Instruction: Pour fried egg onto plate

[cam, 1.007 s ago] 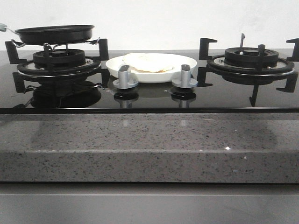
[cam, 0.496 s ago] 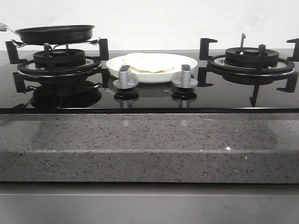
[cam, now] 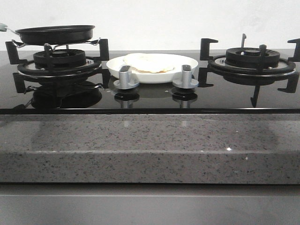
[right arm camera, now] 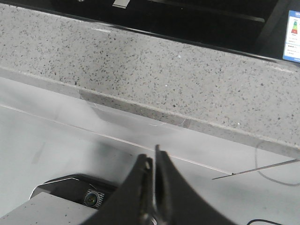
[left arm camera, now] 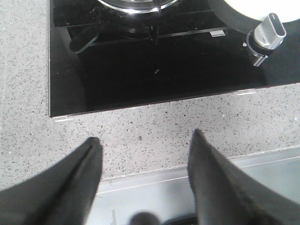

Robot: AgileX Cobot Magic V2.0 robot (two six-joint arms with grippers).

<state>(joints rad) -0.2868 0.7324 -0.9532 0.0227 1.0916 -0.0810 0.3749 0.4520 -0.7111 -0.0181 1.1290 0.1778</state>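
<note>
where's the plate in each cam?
Front: plate mid-stove between the burners, behind the two knobs, egg on it.
Left wrist: only its rim, at the frame corner above a knob.
Right wrist: not in it.
Shared landmark: left knob.

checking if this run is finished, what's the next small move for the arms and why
Probably none beyond keeping both arms parked. The fried egg lies on the plate, and the black pan sits level on the left burner. The left gripper is open over the counter edge, and the right gripper is shut, holding nothing, clear of the stove.
</note>
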